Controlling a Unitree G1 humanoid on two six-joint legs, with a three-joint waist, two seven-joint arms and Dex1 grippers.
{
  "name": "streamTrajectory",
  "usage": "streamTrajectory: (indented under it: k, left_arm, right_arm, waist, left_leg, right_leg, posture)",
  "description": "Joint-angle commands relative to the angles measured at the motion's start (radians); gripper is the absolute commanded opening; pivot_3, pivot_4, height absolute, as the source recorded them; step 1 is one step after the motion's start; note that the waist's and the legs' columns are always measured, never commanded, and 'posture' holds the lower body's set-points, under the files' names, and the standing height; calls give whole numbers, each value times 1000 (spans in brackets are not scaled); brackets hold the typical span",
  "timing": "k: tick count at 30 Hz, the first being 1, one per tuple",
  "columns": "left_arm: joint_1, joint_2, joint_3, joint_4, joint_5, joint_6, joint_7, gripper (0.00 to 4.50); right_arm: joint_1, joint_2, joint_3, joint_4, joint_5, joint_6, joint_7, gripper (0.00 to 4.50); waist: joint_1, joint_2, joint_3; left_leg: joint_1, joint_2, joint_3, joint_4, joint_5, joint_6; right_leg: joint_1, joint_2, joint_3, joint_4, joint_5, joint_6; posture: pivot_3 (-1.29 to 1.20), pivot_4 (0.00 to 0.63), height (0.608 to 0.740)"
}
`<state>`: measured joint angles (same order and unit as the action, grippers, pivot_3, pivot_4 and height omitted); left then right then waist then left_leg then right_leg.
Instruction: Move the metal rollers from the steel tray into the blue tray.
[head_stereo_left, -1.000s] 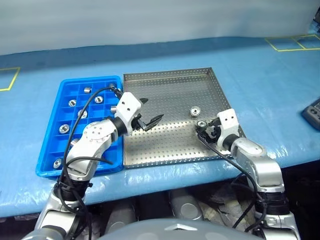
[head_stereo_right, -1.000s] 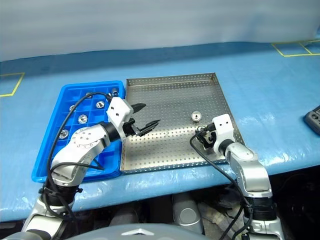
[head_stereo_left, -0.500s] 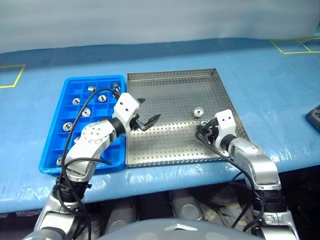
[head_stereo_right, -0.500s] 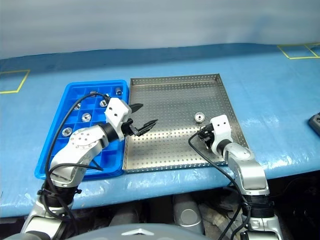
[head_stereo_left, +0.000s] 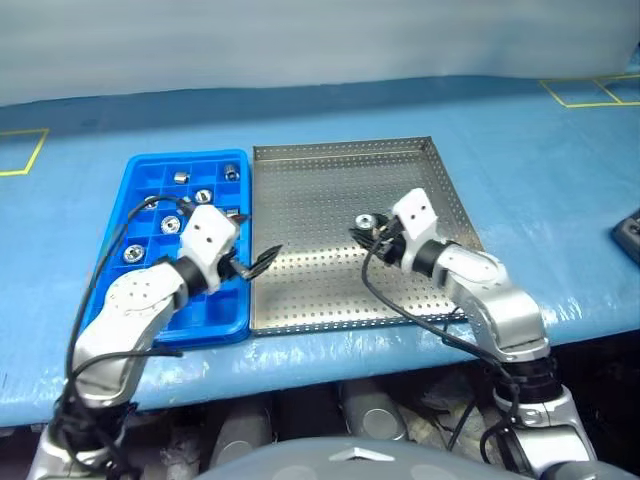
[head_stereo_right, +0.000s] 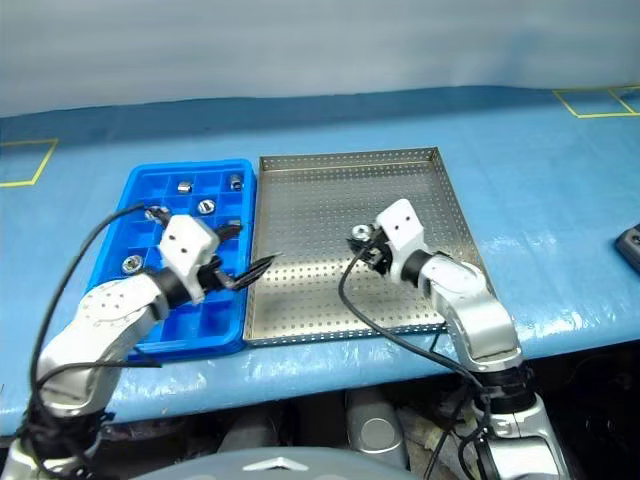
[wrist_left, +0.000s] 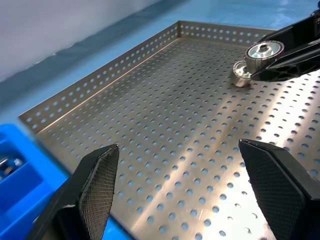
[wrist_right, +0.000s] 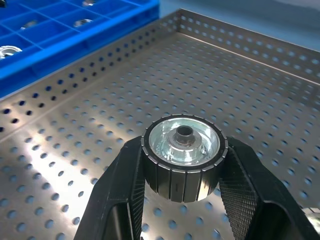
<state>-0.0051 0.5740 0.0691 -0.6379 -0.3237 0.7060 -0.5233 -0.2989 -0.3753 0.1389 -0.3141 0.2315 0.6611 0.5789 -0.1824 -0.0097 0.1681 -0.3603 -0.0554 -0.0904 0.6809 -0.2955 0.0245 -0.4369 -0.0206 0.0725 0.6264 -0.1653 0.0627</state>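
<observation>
- At far left I see the blue tray (head_stereo_left: 150, 310), lying on the pale blue table cover (head_stereo_left: 540, 150). Several rollers (head_stereo_left: 204, 196) sit singly in its far compartments.
- My left gripper (head_stereo_left: 243, 243) hangs over the seam between the two trays. Its fingers (wrist_left: 95, 185) stand wide apart, holding nothing.
- Just right of the blue tray, touching it edge to edge, lies the steel tray (head_stereo_left: 330, 290), perforated, with a low rim.
- My right gripper (wrist_right: 183, 170) is over the middle of the steel tray, clamped on a roller (wrist_right: 183, 155) with its dark hole facing up, lifted off the floor.
- Another roller (wrist_left: 242, 73) lies on the steel floor just beside that gripper.
- At far right, a dark device (head_stereo_left: 628, 232) sits at the table's edge.
</observation>
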Motion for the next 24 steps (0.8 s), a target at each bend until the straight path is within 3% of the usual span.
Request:
streamTrajectory:
  k: [1,7,12,24]
  left_arm:
    - [91,30,177,-126,-46,60,12,4165]
    - [314,43,446,-266,-80,142,5,4165]
    - [466,-9,600,-353,-125,167,-1,4165]
    - [606,-85,622,-409,-166,112,69,4165]
  right_arm:
    - [-62,27,77,-3,24,-45,69,1728]
    - [-153,98,204,96,16,-98,156,1728]
    - [-213,162,280,170,12,-145,216,1728]
    - [-264,291,382,359,-35,-237,271,1728]
  waist:
    - [15,0,0]
    - [92,-1,1]
    - [152,-2,1]
    - [205,-2,1]
  left_leg:
    - [-1,0,0,0,0,0]
    - [-3,-1,-2,-1,0,-1]
    - [-3,-1,-6,-1,-1,-2]
    - [-3,-1,-21,-3,2,-11]
  right_leg:
    - [0,-2,0,0,0,0]
    - [-3,-4,-2,0,2,-6]
    - [-3,-4,-6,-1,1,-9]
    - [2,-4,-20,0,-7,-13]
  posture:
    - [-60,150,740]
    - [66,150,740]
    - [142,150,740]
    - [215,150,740]
